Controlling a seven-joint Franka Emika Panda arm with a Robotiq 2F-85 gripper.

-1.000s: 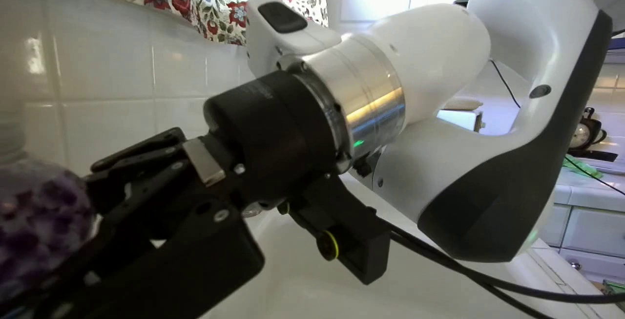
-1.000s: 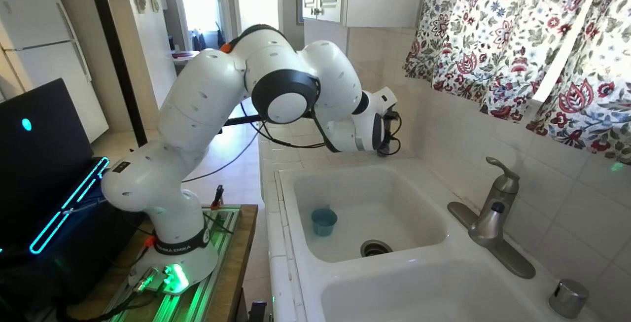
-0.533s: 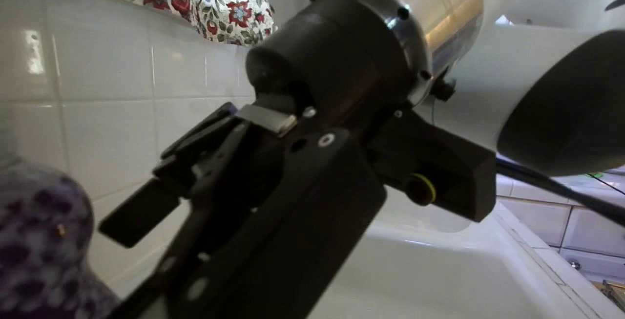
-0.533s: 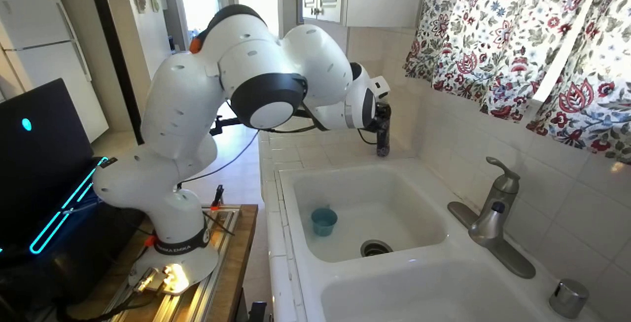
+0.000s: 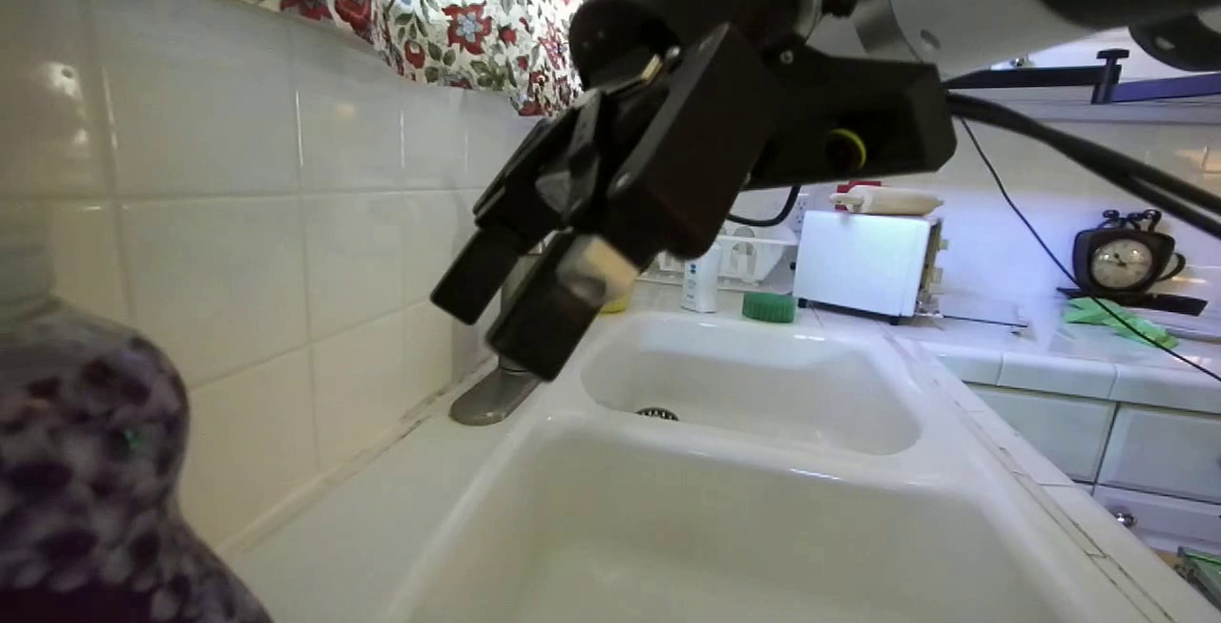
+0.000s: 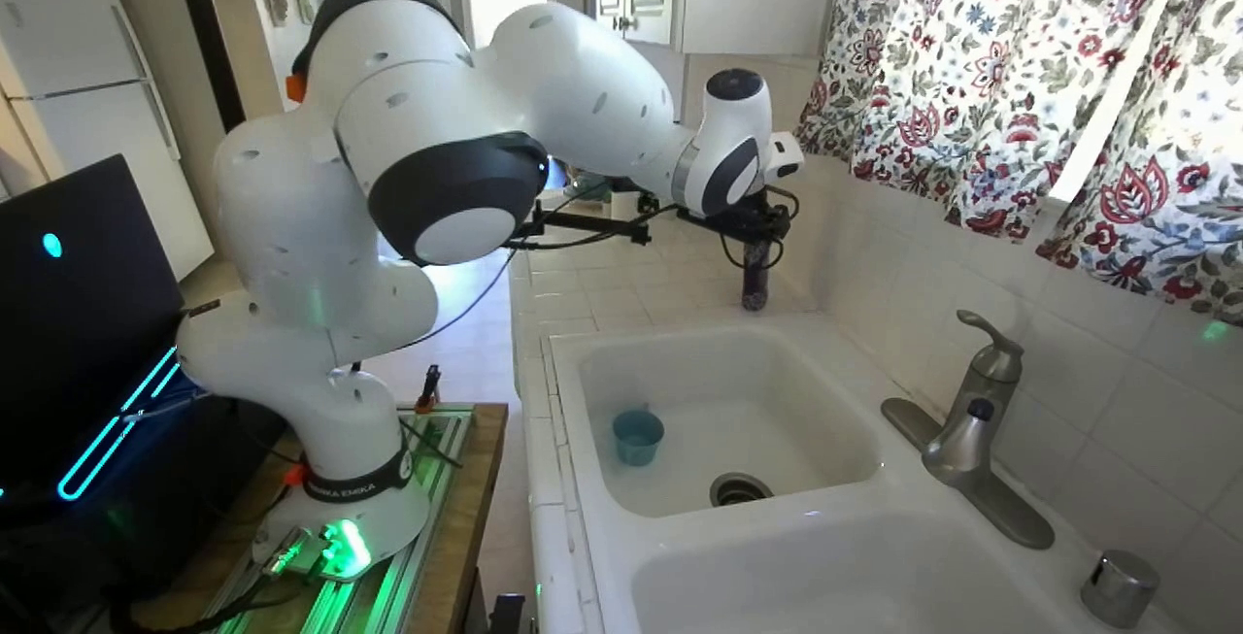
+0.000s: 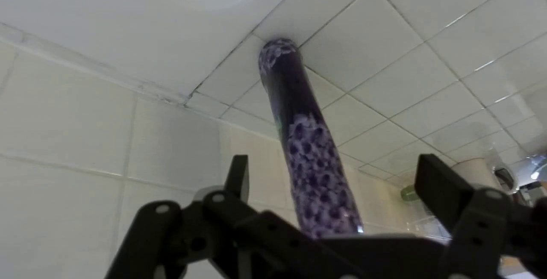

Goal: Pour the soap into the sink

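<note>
The soap (image 5: 81,451), a bottle with a purple mottled label, looms blurred at the left edge of an exterior view. It stands upright on the counter beyond the far basin, where the soap (image 6: 755,277) shows below the arm's wrist. From above, the soap (image 7: 316,168) appears between my spread fingers; its upper end is hidden behind the gripper. My gripper (image 5: 501,303) is open with nothing held, apart from the bottle and tilted down over the sink side. The white sink (image 6: 777,519) has two basins, with a drain (image 6: 740,489) in one.
A metal faucet (image 6: 971,430) rises at the wall side. A blue cup (image 6: 638,435) sits in the basin with the drain. A green brush (image 5: 768,306), a white bottle (image 5: 701,278) and a toaster oven (image 5: 863,260) line the opposite counter. Cables hang along the arm.
My gripper was right at the bottle a second ago. It has since drawn back and up, away from it across the sink, with its jaws wide. The bottle stays standing in place.
</note>
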